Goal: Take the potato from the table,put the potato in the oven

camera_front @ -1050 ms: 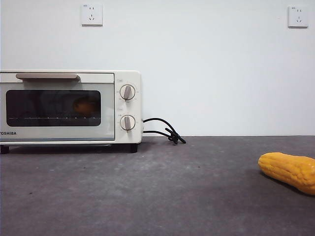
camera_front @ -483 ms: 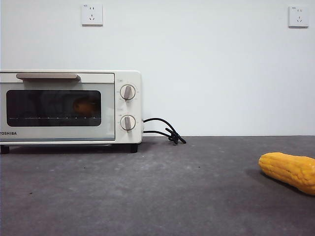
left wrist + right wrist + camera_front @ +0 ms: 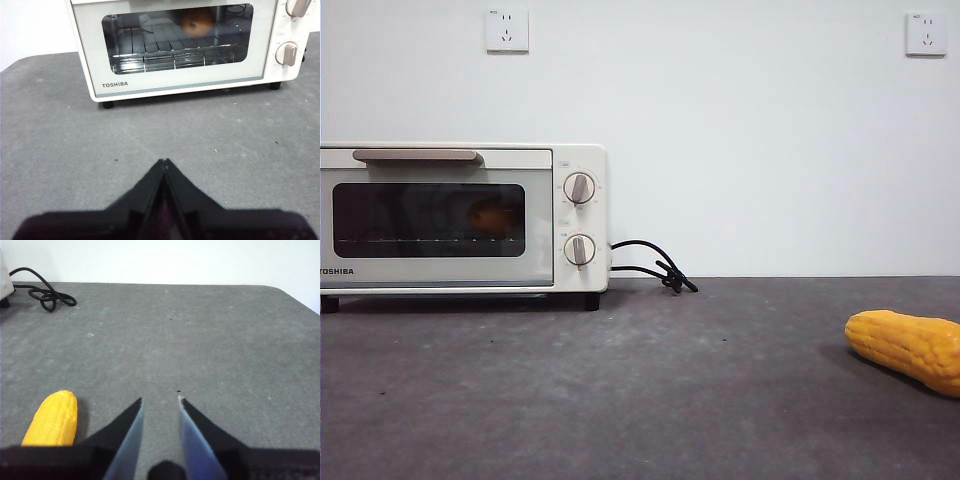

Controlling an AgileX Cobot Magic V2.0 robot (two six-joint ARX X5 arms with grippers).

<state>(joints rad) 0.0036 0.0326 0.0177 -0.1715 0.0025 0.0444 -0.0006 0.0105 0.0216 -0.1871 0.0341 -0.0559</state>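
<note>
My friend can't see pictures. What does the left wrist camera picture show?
A cream-white oven stands on the grey table with its glass door closed and the orange-brown potato on the rack inside. The left gripper hangs in front, jaws shut, holding nothing.

The cream-white toaster oven (image 3: 463,217) stands at the table's (image 3: 640,400) far left with its door shut, the smooth oval orange-brown potato (image 3: 197,20) inside on the rack. The black cord (image 3: 655,265) trails right of it. The bumpy yellow corn cob (image 3: 908,348) lies well apart, near right.
</note>
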